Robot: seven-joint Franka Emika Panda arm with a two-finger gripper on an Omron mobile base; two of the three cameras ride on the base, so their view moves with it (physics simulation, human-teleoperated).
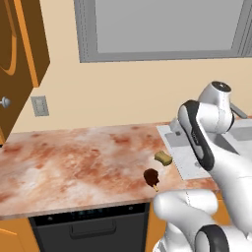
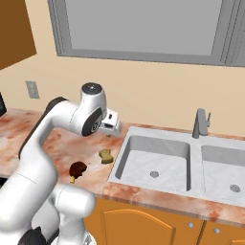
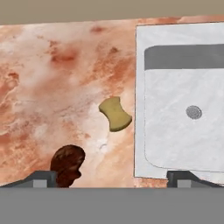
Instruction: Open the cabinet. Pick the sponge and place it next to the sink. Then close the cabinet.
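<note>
The cabinet (image 1: 17,59) door stands open at far left. On the counter (image 1: 74,157) the brown bar (image 3: 66,162) lies near the sponge (image 3: 115,113), just left of the sink (image 3: 179,131). The gripper (image 3: 111,177) hangs above, released, holding nothing.

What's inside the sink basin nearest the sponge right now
The sink basin beside the sponge holds a small round drain and nothing else that shows. In the right base view its near wall is hidden by the rim; the hand view cuts off the basin's right side.
</note>
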